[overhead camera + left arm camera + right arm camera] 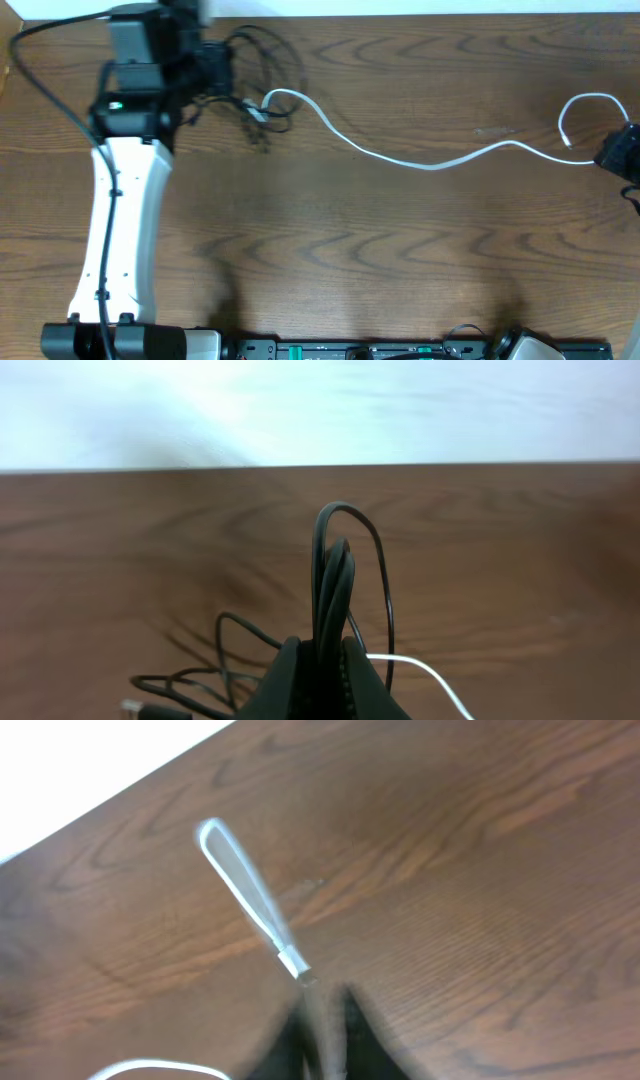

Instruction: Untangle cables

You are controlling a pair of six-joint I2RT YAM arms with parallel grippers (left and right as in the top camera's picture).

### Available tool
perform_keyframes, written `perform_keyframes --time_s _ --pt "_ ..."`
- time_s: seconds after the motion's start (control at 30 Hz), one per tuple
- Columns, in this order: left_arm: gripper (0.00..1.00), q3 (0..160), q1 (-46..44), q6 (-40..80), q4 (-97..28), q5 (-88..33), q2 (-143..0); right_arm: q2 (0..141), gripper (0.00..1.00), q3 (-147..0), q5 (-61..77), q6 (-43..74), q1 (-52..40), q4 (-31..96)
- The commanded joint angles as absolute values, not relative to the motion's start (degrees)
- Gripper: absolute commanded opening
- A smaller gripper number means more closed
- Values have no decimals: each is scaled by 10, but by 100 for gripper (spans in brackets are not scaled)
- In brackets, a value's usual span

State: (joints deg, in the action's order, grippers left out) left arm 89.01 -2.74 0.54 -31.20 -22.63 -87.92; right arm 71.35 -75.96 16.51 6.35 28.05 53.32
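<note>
1. Left jaws clamp a raised loop of thin black cord [335, 590]; its tangle lies just below.
2. Right jaws blurred, grip unclear; the plug of the thin white cord [245, 890] lies just ahead.
3. Likely separating; next, draw white clear of the tangle.

I've got the black cable [335, 575] bunched in upright loops in my left gripper [322, 660] at eleven o'clock, the white cable [430, 163] hanging in the air from it to my right gripper, with a hooked end at two o'clock.
</note>
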Motion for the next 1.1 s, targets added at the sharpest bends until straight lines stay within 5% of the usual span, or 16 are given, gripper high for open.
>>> perform_keyframes --time_s 0.0,0.07,0.3,1.07 --pt "8 895 -77 14 -293 -240 -865 736 33 -761 155 51 276 538" --pt "8 895 -102 15 -284 -240 -863 747 53 -761 158 50 276 544" --pt "7 895 -156 14 -269 -240 -852 754 73 -761 294 -51 253 541" --pt "8 896 -165 15 -219 -236 -774 930 67 -761 329 -91 -79 479"
